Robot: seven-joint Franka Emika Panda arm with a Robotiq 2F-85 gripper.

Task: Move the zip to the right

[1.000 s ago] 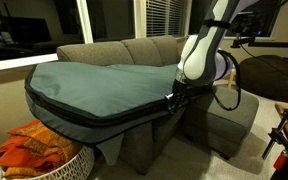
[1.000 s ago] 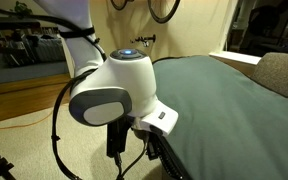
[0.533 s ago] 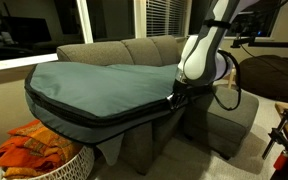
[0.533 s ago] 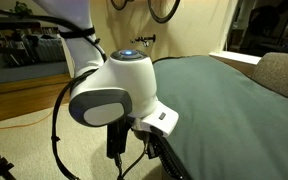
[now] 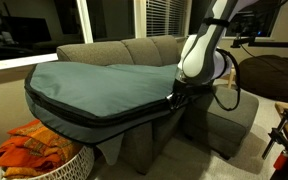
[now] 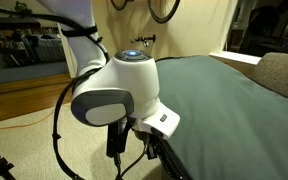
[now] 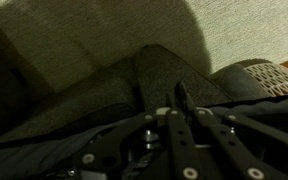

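Observation:
A large grey-green padded bag lies across the sofa, with a dark zip track running along its front edge. It also shows in an exterior view. My gripper sits at the bag's right end, down at the zip line, and shows below the white wrist housing in an exterior view. In the wrist view the gripper has its fingers close together on a thin dark zip pull that sticks out between them. The picture is dark and the zip itself is hard to make out.
The grey sofa carries the bag. A wicker basket with orange cloth stands on the floor below the bag's left end, and shows in the wrist view. A grey ottoman and a stand are at the right.
The wrist housing has shifted very slightly to the right in an exterior view. The bag and the grip look the same.

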